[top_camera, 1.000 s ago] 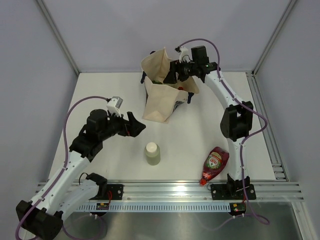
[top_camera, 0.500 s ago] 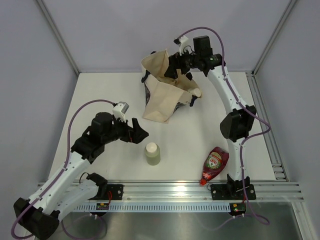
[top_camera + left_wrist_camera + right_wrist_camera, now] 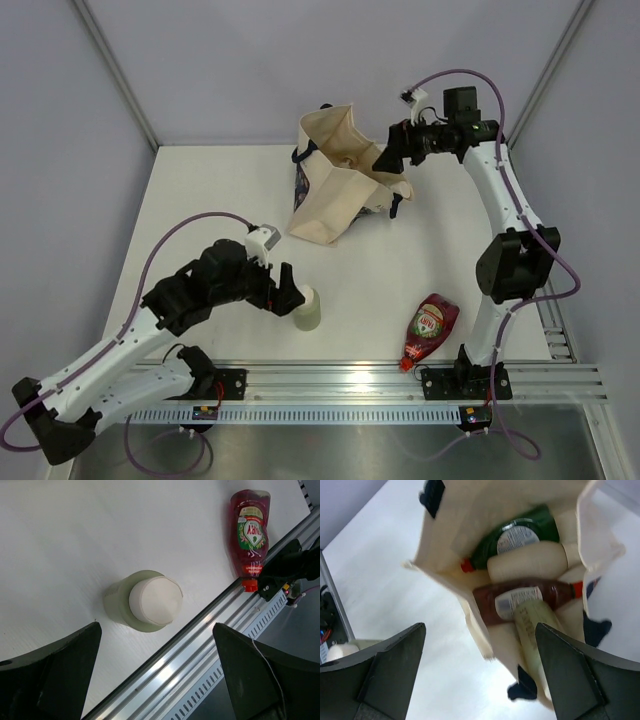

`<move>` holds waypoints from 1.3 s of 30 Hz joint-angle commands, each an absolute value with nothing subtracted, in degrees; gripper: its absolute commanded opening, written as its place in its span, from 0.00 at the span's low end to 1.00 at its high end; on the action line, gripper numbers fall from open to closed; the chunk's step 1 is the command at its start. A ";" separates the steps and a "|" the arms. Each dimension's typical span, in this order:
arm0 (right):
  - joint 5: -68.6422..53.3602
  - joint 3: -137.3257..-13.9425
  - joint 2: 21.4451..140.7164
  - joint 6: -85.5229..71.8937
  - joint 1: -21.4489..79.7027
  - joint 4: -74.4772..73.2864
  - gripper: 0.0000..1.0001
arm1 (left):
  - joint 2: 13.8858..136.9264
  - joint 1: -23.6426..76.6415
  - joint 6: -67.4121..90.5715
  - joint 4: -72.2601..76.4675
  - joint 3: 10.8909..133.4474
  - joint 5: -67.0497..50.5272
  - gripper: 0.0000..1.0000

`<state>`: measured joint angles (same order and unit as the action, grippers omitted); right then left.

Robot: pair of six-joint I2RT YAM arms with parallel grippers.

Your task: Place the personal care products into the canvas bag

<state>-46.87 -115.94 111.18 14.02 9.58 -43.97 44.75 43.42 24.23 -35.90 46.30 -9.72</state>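
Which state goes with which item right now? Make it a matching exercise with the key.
Items:
1. left gripper
2. right gripper
3. dark-green bottle
4. loose dark-red bottle

States:
A. inside the canvas bag
B. jaws open, aimed at the standing sage-green bottle
C. lying near the front rail
D. jaws open by the bag's mouth

Pairs: 1-B, 2-D, 3-A, 4-C

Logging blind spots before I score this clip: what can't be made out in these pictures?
Top external: the canvas bag hides its contents behind its cloth walls.
Right wrist: blur leaves the label on the dark-red bottle unreadable. A finger of the right gripper covers part of the bagged sage-green bottle.
Left wrist: seen from above, the white cap of the standing sage-green bottle hides most of its body.
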 commanded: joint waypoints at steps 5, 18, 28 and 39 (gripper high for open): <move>-53.79 -98.20 96.44 23.64 5.72 -47.64 0.99 | 54.21 52.55 25.22 -39.28 55.18 0.94 0.99; -54.23 -82.62 87.45 20.66 4.04 -42.28 1.00 | 63.64 57.92 26.11 -34.05 50.64 15.39 0.99; -54.49 -81.83 87.36 19.34 4.04 -41.57 1.00 | 69.43 58.36 22.41 -28.30 48.52 13.52 0.99; -53.70 -80.24 85.34 19.69 3.78 -41.92 1.00 | 70.14 58.27 20.57 -27.16 51.05 15.91 0.07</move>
